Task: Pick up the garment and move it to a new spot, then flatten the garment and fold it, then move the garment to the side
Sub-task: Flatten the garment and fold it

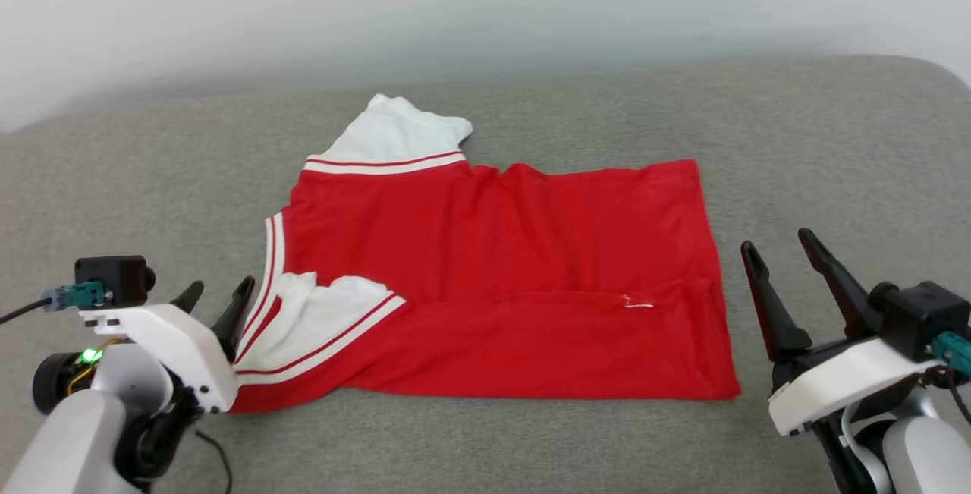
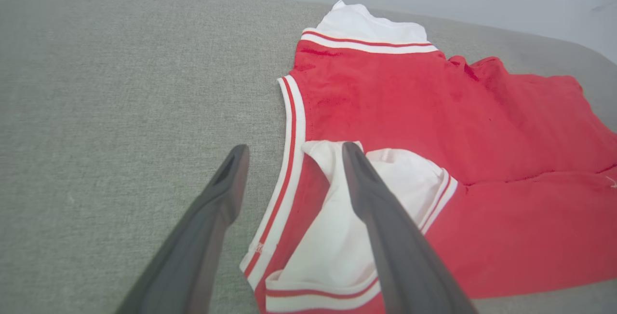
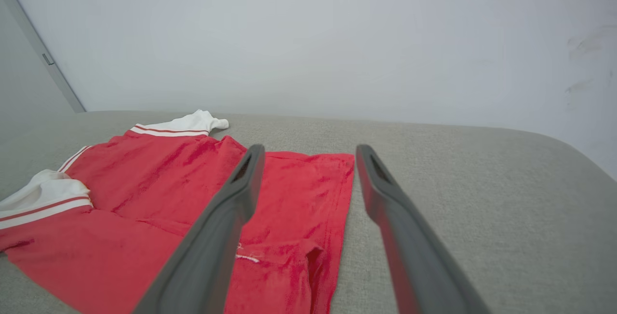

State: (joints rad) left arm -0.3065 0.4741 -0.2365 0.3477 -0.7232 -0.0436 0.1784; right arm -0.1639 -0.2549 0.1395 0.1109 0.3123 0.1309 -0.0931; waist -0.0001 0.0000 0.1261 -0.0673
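The soft red short-sleeved T-shirt with white sleeves (image 1: 501, 274) lies on the grey woven cushion (image 1: 531, 441), its long axis running left to right. The left gripper (image 1: 221, 285), fingers apart, is nearer, at the collar end and not touching cloth. The right gripper (image 1: 775, 242), also spread, stands just beside the hem.

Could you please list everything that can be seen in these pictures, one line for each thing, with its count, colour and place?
garment: one, red with white sleeves and striped trim, lying partly folded in the middle of the surface.
surface: one, grey fabric, under the garment.
wall: one, pale grey-white, behind the surface.
left claw: one, dark fingers, open, at the garment's collar end.
right claw: one, dark fingers, open, beside the garment's hem end.
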